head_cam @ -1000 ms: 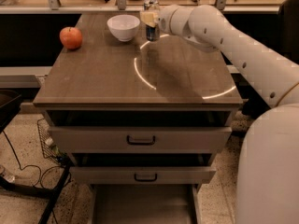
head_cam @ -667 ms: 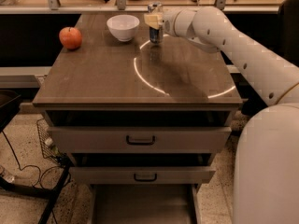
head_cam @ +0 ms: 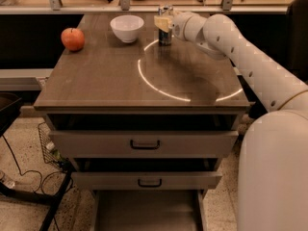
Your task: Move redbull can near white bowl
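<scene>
The redbull can (head_cam: 165, 35) stands upright at the back of the wooden table top, just right of the white bowl (head_cam: 127, 28), with a small gap between them. My gripper (head_cam: 163, 22) reaches in from the right and is shut on the can's upper part. A beige fingertip (head_cam: 161, 22) covers the can's upper front. The can's base looks to be on or just above the table.
A red apple (head_cam: 72, 39) sits at the table's back left. My white arm (head_cam: 250, 61) crosses the right side of the table (head_cam: 120, 90). A shelf edge with metal posts runs behind the table. Three drawers are below, the lowest pulled out.
My gripper and the can have shifted slightly to the right, away from the bowl. The bowl and the apple have not moved.
</scene>
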`<state>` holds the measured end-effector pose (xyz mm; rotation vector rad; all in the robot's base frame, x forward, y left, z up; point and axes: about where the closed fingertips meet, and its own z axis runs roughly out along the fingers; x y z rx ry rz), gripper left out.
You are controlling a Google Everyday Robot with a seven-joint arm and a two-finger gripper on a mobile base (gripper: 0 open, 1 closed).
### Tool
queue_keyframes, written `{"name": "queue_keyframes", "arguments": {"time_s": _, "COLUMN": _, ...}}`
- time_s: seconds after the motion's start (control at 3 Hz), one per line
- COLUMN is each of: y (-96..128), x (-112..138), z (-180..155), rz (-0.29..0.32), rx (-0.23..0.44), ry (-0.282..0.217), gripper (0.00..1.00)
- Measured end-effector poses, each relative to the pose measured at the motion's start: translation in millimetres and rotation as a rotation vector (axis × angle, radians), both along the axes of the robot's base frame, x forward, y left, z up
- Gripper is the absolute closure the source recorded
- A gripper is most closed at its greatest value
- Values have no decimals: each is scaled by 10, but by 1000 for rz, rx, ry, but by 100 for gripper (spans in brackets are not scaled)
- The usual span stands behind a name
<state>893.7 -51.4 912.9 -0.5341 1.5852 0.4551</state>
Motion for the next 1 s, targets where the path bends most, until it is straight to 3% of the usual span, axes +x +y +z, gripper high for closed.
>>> {"name": "queue_keyframes", "arguments": {"time_s": 0.33, "y": 31, "x": -1, "z": -6, "rz": 4, "rx": 0, "ry": 2, "gripper": 82}}
{"name": "queue_keyframes", "arguments": {"time_s": 0.67, "y": 72, "x": 1, "z": -19, "rz": 9, "rx": 1, "ry": 3, "gripper": 50}}
{"name": "queue_keyframes", "arguments": {"time_s": 1.0, "y": 101, "x": 3, "z": -27, "rz": 12, "rx": 1, "ry": 4, "gripper": 26}}
